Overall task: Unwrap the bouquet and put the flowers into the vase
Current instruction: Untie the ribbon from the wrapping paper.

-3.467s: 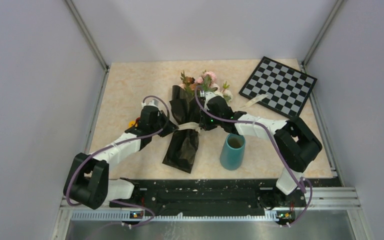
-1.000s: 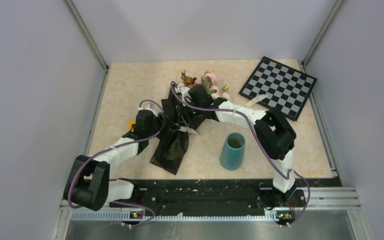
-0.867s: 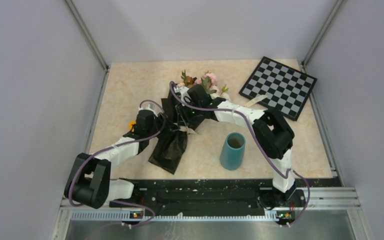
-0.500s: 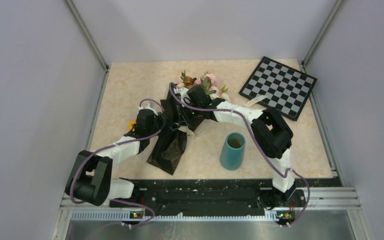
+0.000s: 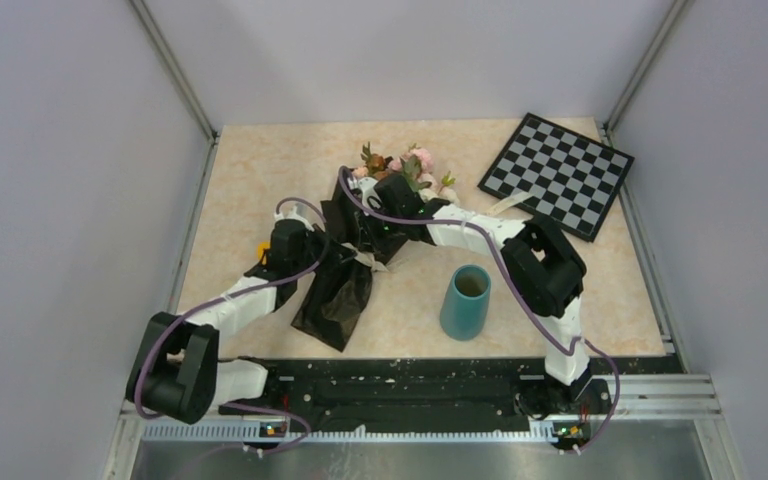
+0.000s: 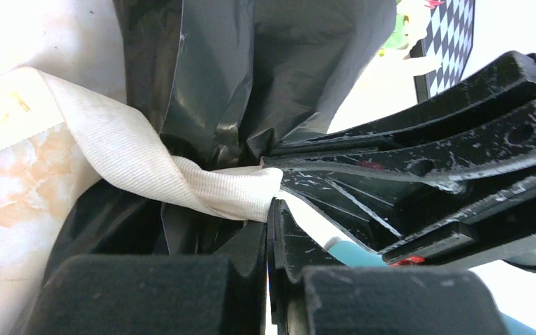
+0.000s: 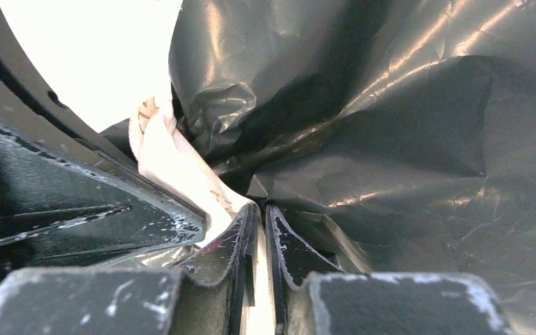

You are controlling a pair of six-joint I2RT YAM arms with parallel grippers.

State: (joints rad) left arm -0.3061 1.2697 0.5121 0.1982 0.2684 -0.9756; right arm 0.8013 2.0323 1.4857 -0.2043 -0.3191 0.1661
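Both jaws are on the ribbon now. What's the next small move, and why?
Probably draw the two arms slowly apart. Both jaws are shut on the cream ribbon, which is wrapped tight round the black paper, so a gentle pull may loosen it.

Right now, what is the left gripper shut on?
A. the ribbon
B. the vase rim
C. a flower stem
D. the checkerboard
A: the left wrist view shows the left gripper pinched on the cream ribbon tied around the bouquet.
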